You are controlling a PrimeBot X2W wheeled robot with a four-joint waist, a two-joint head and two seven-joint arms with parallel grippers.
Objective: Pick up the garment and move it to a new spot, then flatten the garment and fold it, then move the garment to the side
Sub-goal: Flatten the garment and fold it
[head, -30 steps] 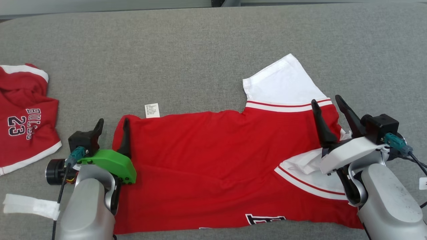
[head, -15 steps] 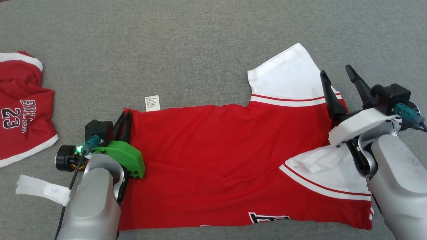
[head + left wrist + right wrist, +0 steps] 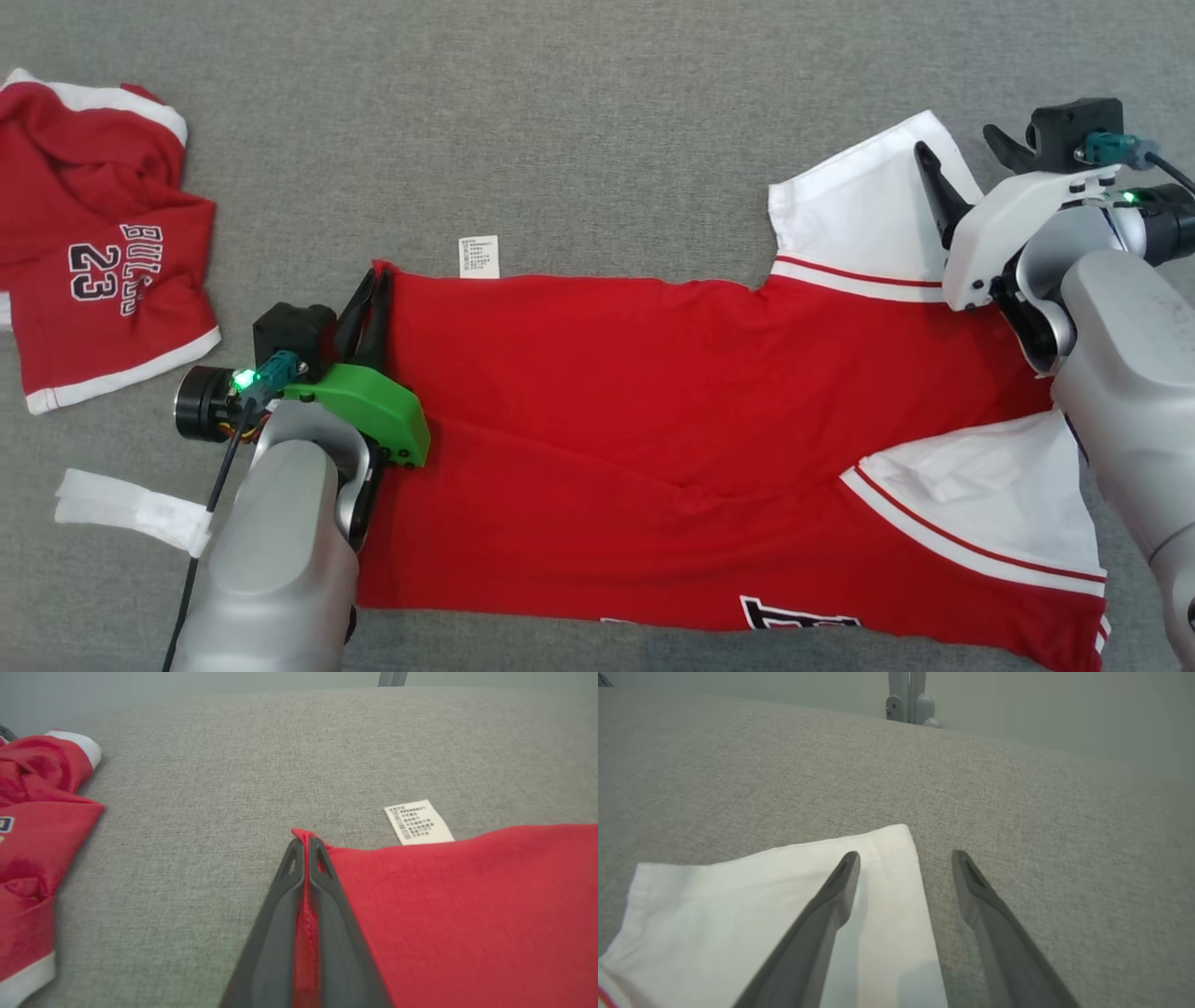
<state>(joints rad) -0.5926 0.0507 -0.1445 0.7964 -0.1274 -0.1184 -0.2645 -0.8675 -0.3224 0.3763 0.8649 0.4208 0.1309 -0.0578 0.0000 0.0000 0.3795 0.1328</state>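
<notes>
The garment (image 3: pixel 653 392) I am handling is a red shirt with white sleeves, spread flat on the grey padded surface (image 3: pixel 560 121). My left gripper (image 3: pixel 371 289) is shut on its far left hem corner; in the left wrist view red cloth (image 3: pixel 467 914) is pinched between the closed fingers of that gripper (image 3: pixel 306 844). My right gripper (image 3: pixel 962 149) stands open at the far white sleeve (image 3: pixel 859 215). In the right wrist view, the right gripper (image 3: pixel 906 856) straddles the sleeve's outer corner (image 3: pixel 738 905), one finger above the cloth and one above the grey surface.
Crumpled red shorts (image 3: pixel 93 271) with a "BULLS 23" print lie at the far left, also in the left wrist view (image 3: pixel 32 835). A white care label (image 3: pixel 479 257) sticks out of the shirt's far edge. White tape (image 3: pixel 131 509) lies near my left forearm.
My left gripper has shut on the shirt's hem corner. My right gripper has moved from the shirt's body up to the far white sleeve, staying open. The head camera has shifted.
</notes>
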